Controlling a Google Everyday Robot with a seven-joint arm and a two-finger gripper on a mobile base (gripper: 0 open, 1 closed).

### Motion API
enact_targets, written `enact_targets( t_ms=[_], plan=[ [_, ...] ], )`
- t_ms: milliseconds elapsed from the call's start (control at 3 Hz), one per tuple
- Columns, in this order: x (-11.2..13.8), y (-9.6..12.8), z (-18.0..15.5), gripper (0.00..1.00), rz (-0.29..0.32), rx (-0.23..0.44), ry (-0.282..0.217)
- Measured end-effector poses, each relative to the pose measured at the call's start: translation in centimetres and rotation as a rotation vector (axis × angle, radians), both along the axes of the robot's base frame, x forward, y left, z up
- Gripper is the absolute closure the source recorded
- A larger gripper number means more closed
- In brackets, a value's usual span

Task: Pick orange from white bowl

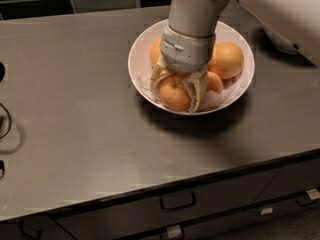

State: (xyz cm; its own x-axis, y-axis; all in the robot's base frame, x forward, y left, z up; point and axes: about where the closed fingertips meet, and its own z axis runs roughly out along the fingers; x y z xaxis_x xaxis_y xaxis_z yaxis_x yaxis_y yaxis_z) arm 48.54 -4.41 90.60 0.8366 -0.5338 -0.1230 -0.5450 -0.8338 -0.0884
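The white bowl (136, 46) stands on the grey counter at the back, right of the middle, with crumpled white paper in it. It holds several oranges. The orange (175, 92) with the stem dimple lies at the bowl's front. My gripper (173, 98) reaches down into the bowl from above. Its two yellowish fingers (198, 91) hug the orange's left and right sides, touching it. The orange still rests in the bowl. Another large orange (226, 59) lies to the right, and others are partly hidden behind the wrist.
A second white object (280, 40) sits at the back right, partly behind my arm. Dark curved objects (5, 121) lie at the counter's left edge. Drawers with handles (177, 202) run below the front edge. Dark tiles line the back wall.
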Motion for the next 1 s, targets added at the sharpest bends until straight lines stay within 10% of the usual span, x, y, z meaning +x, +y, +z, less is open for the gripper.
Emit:
enact_targets(
  t_ms=[1000],
  plan=[
    [-1.2, 0.0, 4.5, 1.00, -0.023, 0.102, -0.176]
  ],
)
